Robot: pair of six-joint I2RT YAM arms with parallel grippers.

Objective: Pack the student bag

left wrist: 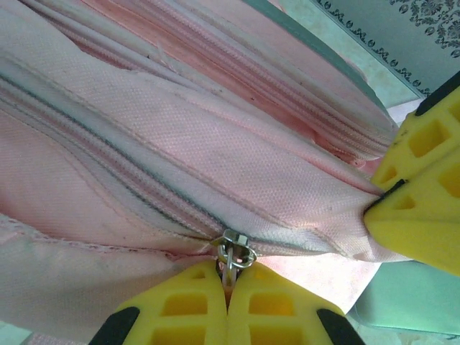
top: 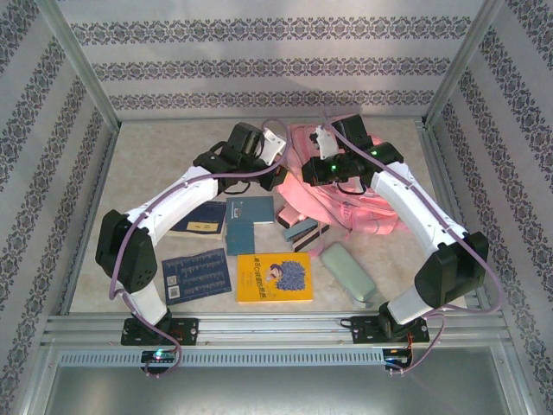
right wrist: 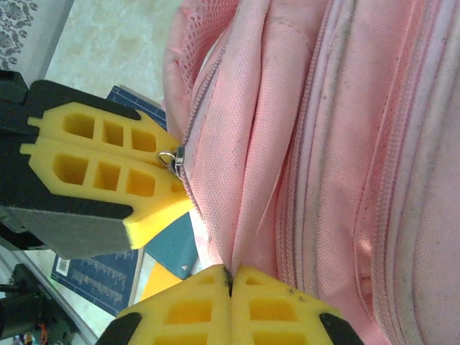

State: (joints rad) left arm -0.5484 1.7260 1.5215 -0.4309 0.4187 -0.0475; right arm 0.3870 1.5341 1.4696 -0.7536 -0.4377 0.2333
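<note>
The student bag [top: 350, 207], a pink fabric backpack, lies at the back centre of the table between both arms. My left gripper [left wrist: 230, 272] is shut on the metal zipper pull [left wrist: 236, 251] of the bag [left wrist: 215, 144], at the end of a closed zipper line. The right gripper [right wrist: 231, 274] is shut on a fold of the bag's pink fabric [right wrist: 323, 144] beside that zipper. Its yellow fingers [left wrist: 424, 180] sit at the right edge of the left wrist view. The left gripper's fingers [right wrist: 108, 162] and the zipper pull [right wrist: 168, 157] appear at the left of the right wrist view.
In front of the bag lie a yellow book [top: 274, 277], a dark blue booklet [top: 196, 273], a teal notebook [top: 250, 223], a navy book [top: 200, 218] and a grey-green pencil case [top: 347, 273]. Patterned walls and metal frame rails close in the table.
</note>
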